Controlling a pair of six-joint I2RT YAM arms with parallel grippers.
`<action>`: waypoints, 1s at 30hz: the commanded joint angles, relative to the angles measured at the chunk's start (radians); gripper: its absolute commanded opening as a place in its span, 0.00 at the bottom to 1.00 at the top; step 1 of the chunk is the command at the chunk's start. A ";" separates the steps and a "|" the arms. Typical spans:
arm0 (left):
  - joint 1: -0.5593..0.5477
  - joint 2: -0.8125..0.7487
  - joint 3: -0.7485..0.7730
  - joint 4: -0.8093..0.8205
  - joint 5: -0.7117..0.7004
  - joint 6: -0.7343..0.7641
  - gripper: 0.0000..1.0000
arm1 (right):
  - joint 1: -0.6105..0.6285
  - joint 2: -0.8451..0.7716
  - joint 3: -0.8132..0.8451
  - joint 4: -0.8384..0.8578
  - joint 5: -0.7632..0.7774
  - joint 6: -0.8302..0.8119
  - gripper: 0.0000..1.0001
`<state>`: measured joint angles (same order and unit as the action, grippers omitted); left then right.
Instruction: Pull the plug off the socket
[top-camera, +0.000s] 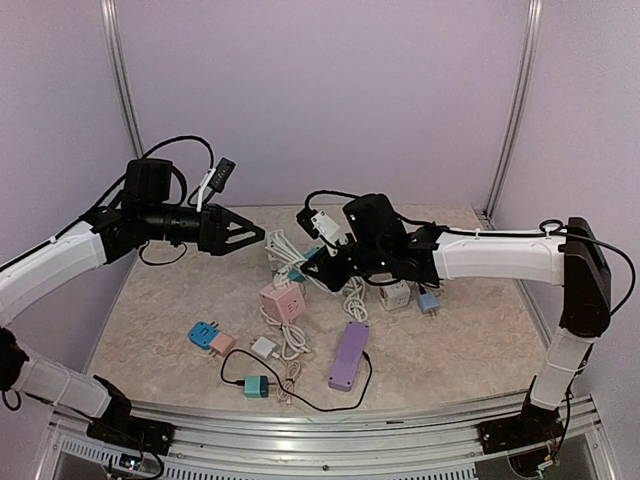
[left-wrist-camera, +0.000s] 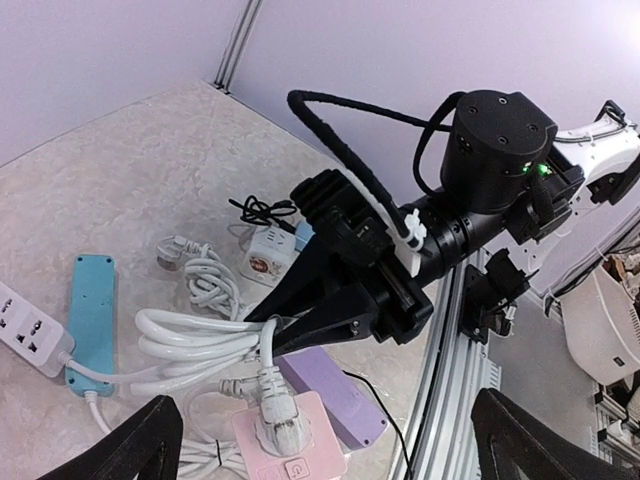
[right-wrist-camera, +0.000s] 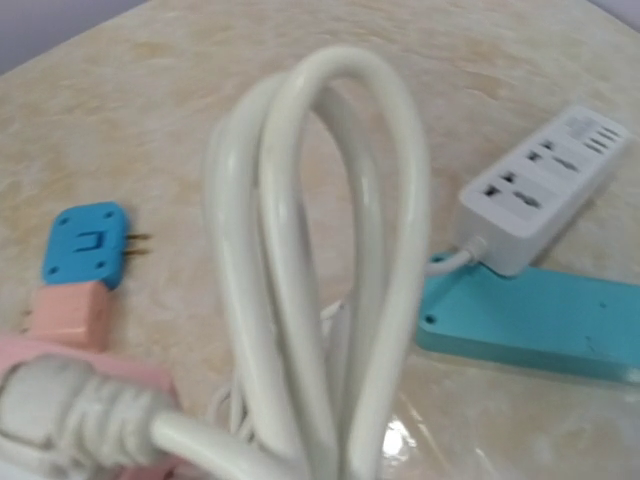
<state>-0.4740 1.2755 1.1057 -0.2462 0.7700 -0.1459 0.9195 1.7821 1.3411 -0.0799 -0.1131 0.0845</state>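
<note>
right pincer (left-wrist-camera: 266, 333) | clamps white cable (left-wrist-camera: 190, 350) (looped) | plug (left-wrist-camera: 272, 415) in pink socket (left-wrist-camera: 320, 428)

From the top camera I get soft, even light from overhead. The table (top-camera: 460, 330) is bright all over, with only faint shadows under the arms. The rail (top-camera: 330, 430) along its near edge throws back white streaks. The posts (top-camera: 122, 80) at the far corners slant instead of standing straight, so the lens bends things at the sides. My left wrist picture is bright and crisp in the middle, but the left fingers (left-wrist-camera: 130, 445) are dark, soft wedges in the bottom corners. The right wrist picture is the poorest. The cable (right-wrist-camera: 330, 250) sits so close that it is out of focus, the plug (right-wrist-camera: 55, 415) is smeared, and a small patch of glare lies on the table by the cable.
</note>
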 joint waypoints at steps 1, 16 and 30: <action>-0.053 0.011 -0.035 0.034 -0.157 -0.022 0.99 | 0.003 -0.057 0.014 0.077 0.141 0.080 0.00; -0.196 -0.083 -0.346 0.342 -0.428 -0.371 0.99 | 0.003 -0.084 0.011 0.144 0.178 0.178 0.00; -0.221 0.027 -0.336 0.318 -0.496 -0.337 0.99 | 0.004 -0.108 -0.006 0.165 0.163 0.183 0.00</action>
<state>-0.6926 1.2686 0.7525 0.0738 0.3302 -0.4747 0.9199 1.7592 1.3273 -0.0498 0.0456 0.2527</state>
